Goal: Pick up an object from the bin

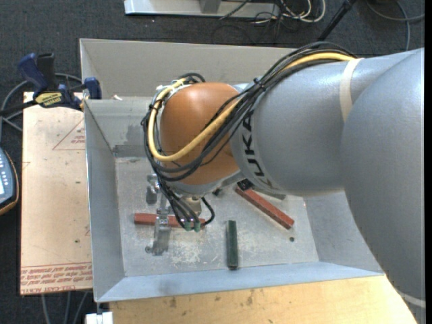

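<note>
My gripper (158, 246) reaches down under the arm's wrist into the left front part of the bin. It stands right over a thin red-brown stick (144, 219) that lies flat, left to right, on the bin floor. The stick's right end runs beneath the gripper and cables. A dark green stick (231, 244) lies near the front wall, a little to the right of the gripper. I cannot see anything held in the gripper.
A longer red-brown bar (265, 207) lies slanted at the right of the floor, partly under the arm. The big arm and its orange cover hide the bin's middle and back. The left wall is close to the gripper.
</note>
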Controlling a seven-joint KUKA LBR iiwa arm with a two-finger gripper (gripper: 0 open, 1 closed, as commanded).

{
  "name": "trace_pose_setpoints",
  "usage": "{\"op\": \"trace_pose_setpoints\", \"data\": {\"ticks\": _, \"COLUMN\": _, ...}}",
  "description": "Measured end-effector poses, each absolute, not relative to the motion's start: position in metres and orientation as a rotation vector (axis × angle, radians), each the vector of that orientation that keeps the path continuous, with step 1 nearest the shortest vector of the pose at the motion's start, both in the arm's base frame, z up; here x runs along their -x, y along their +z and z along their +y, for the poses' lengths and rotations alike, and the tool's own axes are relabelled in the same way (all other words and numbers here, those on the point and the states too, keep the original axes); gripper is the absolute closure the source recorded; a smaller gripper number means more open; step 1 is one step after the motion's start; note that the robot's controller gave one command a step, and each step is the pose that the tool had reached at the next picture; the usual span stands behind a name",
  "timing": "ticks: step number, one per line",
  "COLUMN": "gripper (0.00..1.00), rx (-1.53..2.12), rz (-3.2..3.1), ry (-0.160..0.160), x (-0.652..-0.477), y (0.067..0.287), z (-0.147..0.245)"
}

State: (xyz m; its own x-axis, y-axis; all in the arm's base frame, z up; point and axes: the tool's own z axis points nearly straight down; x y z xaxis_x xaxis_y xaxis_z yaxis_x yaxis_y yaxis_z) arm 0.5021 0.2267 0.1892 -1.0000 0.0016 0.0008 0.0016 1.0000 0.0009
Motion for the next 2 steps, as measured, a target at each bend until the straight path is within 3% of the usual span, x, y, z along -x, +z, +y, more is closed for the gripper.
{"op": "trace_pose_setpoints", "data": {"ticks": 1, "gripper": 0.00, "rx": 0.071, "rz": -3.136, "ry": 0.003, "x": -0.5349, "y": 0.0652, "z": 0.1757}}
{"op": "trace_pose_setpoints", "data": {"ticks": 2, "gripper": 1.00, "rx": 0.065, "rz": -3.141, "ry": -0.003, "x": -0.5359, "y": 0.0704, "z": 0.1787}}
